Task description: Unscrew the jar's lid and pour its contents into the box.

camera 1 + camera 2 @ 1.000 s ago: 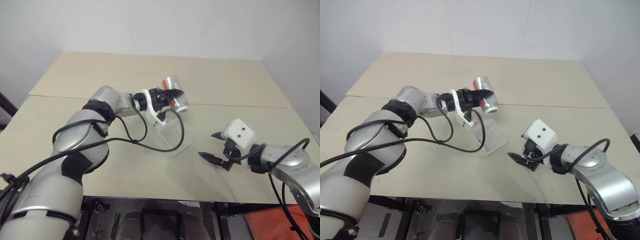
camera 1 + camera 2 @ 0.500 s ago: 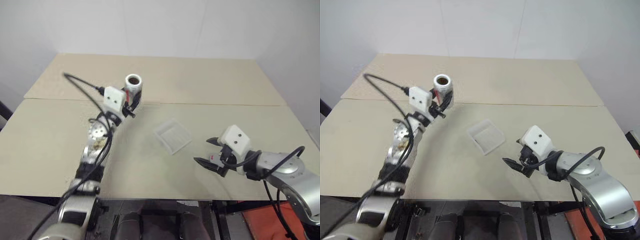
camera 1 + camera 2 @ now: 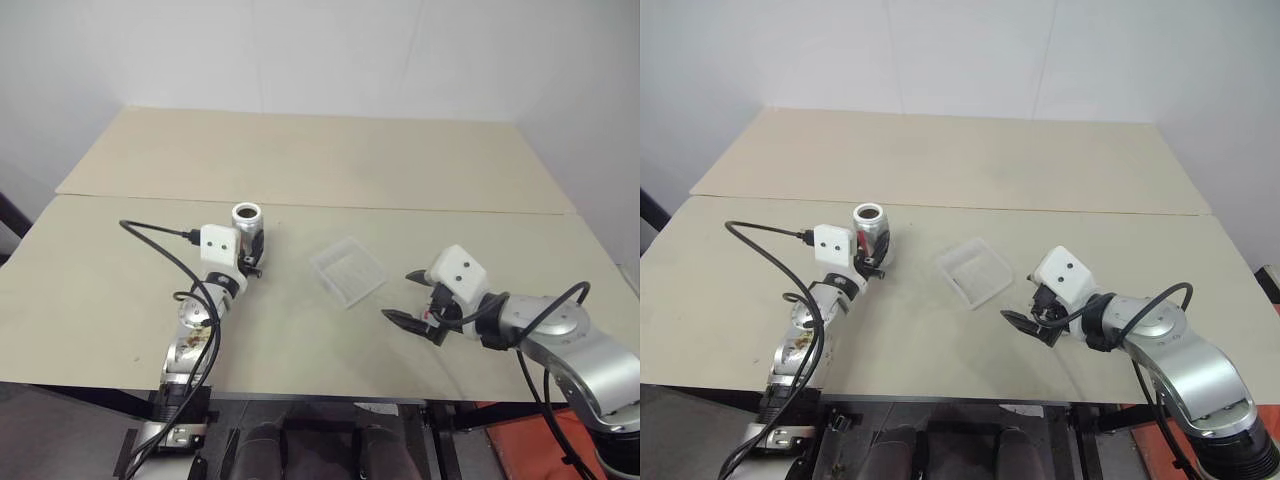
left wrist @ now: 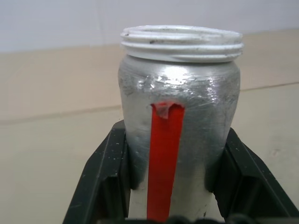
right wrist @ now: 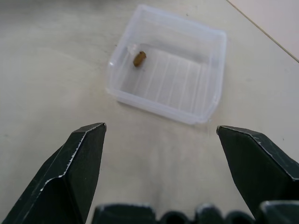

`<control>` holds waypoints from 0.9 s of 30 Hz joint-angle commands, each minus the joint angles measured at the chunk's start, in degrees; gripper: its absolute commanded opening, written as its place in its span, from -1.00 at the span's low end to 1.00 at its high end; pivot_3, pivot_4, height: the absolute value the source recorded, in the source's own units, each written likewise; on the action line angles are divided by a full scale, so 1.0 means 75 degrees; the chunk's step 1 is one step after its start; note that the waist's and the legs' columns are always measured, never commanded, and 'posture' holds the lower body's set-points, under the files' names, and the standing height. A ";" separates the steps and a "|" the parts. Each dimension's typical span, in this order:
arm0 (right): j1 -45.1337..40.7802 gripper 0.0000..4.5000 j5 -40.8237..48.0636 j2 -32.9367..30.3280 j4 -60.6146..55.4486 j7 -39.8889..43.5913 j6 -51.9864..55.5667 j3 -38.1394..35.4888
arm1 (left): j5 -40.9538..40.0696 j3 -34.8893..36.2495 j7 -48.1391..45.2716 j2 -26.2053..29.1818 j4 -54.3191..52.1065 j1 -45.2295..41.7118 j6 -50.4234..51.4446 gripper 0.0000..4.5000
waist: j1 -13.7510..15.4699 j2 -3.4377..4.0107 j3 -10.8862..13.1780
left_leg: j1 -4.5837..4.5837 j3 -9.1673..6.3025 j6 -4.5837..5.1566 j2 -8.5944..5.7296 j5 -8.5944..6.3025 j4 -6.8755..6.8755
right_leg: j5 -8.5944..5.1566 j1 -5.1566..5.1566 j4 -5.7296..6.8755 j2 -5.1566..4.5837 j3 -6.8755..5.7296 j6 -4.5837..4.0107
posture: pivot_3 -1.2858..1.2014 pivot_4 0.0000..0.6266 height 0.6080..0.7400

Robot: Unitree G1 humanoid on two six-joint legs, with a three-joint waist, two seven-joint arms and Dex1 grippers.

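The jar [image 3: 247,222] is a silvery cylinder with a red stripe [image 4: 163,158] down its side. It is held upright over the table's left side, its threaded mouth open. My left gripper [image 3: 249,247] is shut on the jar's lower body, one black finger [image 4: 105,177] on each flank. The lid is partly in view by my right gripper's fingers. The box [image 3: 348,271], a shallow clear tray with a ribbed bottom, lies on the table to the right of the jar. A small brown piece [image 5: 139,58] lies inside it. My right gripper [image 3: 397,295] hovers open just right of the box, nothing between its fingers.
The beige table [image 3: 330,160] has a seam running across it behind the jar and box. A black cable [image 3: 160,240] loops off my left wrist over the table's left side. The table's front edge is close under both arms.
My left arm swung left and down, away from above the box, and turned the jar from tipped over to upright. The right gripper stayed in place, still open.
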 commanded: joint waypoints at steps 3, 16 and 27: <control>-0.0229 0.96 -0.0115 -0.0029 -0.0020 0.0143 -0.0332 -0.0009 | 0.0132 0.0140 0.0050 -0.0005 -0.0004 0.0087 -0.0682 -0.16 | 0.0002 0.0000 0.0000 | 0.0001 -0.0001 0.0000 0.0000 0.0000 -0.0001 | 0.0000 0.0000 0.0000 0.0001 0.0000 -0.0001 | 0.03 -0.52 1.00; -0.0422 1.00 -0.0153 0.0040 0.0118 0.0311 -0.0364 0.0043 | 0.0075 0.0087 -0.0222 -0.0054 0.0287 0.0261 -0.1101 0.58 | 0.0005 0.0000 0.0000 | -0.0003 0.0000 0.0000 0.0000 0.0000 -0.0004 | 0.0001 -0.0002 -0.0007 0.0000 -0.0001 -0.0001 | 0.03 -0.52 1.00; -0.0360 1.00 -0.0149 0.0045 0.0081 0.0295 -0.0323 -0.0001 | 0.0039 0.0164 -0.0229 -0.0030 0.0182 0.0353 -0.1084 0.99 | 0.0003 0.0000 0.0000 | -0.0003 0.0000 0.0000 0.0000 0.0000 -0.0005 | 0.0000 -0.0003 -0.0008 -0.0001 -0.0001 -0.0001 | 0.03 -0.52 1.00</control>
